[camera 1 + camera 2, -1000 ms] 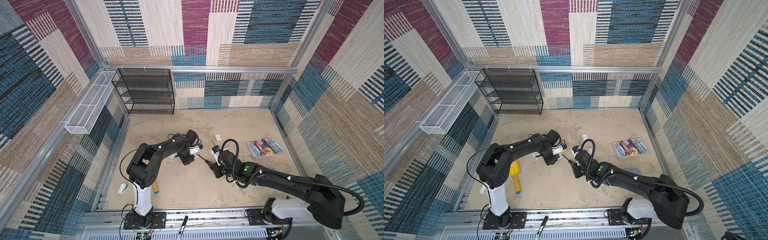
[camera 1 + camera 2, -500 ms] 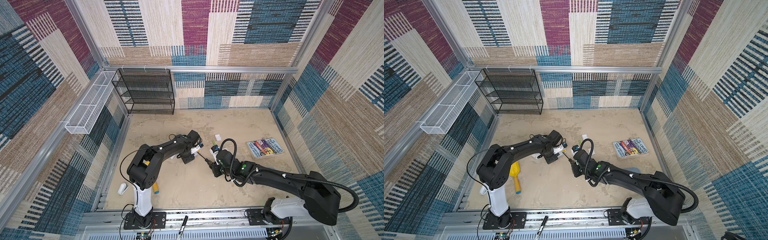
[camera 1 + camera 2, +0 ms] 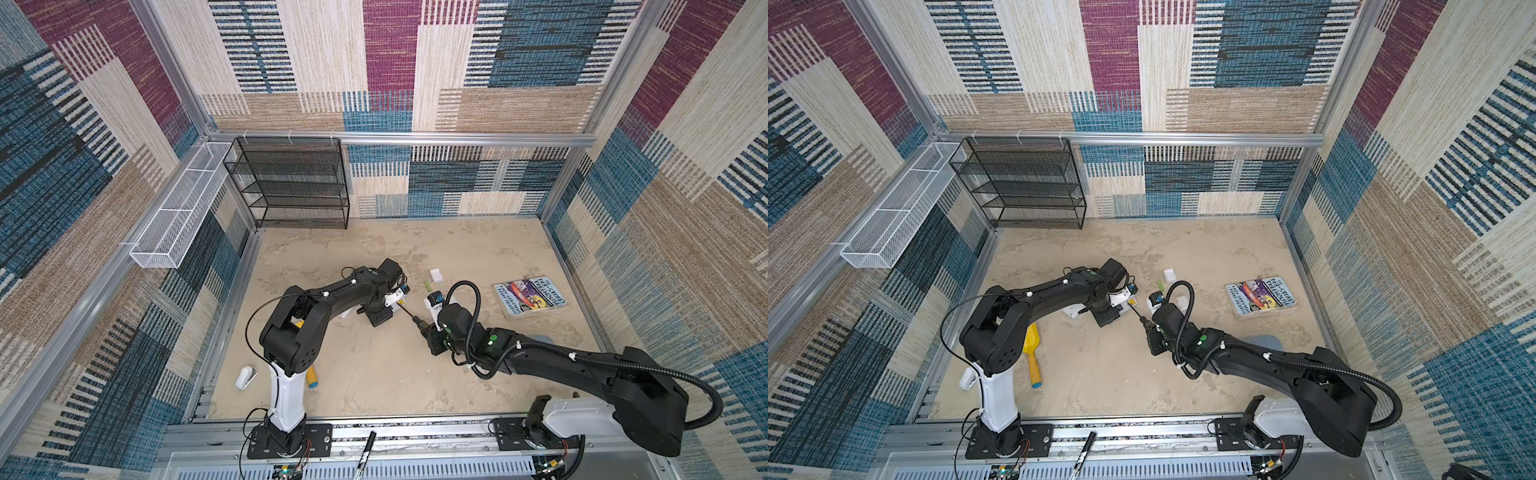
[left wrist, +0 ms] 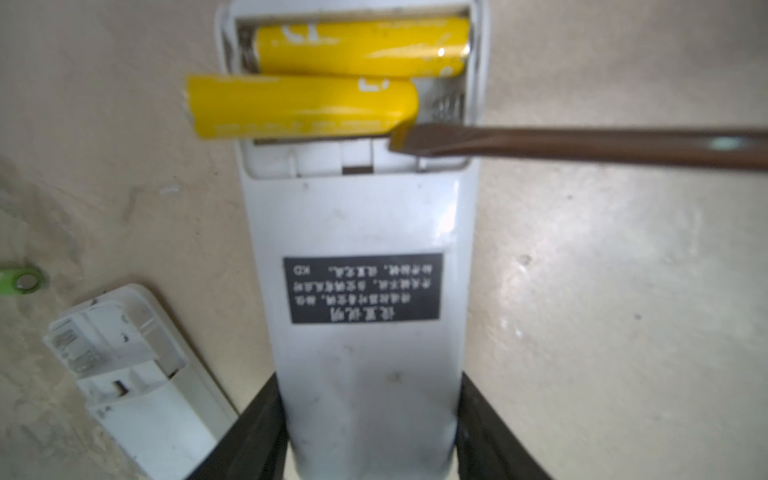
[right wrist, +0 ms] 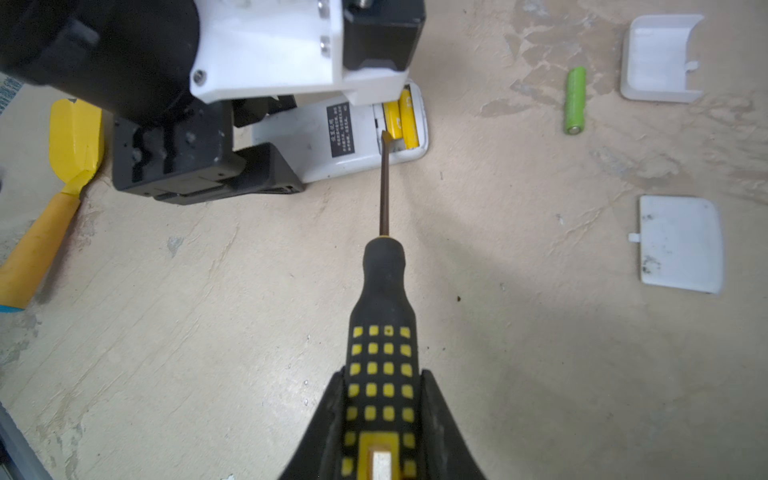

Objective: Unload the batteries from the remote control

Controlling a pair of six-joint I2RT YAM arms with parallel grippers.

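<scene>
- hardly anything has moved in the top views over the last second. both arms sit about where they were, so i'd say the pry is mid-go, not done
- left arm stretches low across the table. the left gripper (image 4: 370, 415) is clamped on the closed end of the white remote (image 4: 361, 216), pinning it label-side up
- the bay at the remote's free end is open. one yellow battery (image 4: 361, 45) sits snug, the second yellow battery (image 4: 299, 108) is skewed, one end poking past the remote's edge
- the screwdriver (image 5: 384, 187) has its blade tip at that battery's spring end, so this one looks nearly free
- right arm reaches in low from near right, with the right gripper (image 5: 382, 415) closed round the screwdriver's handle
- further right and far, a green battery (image 5: 575, 99) lies loose on the table
</scene>
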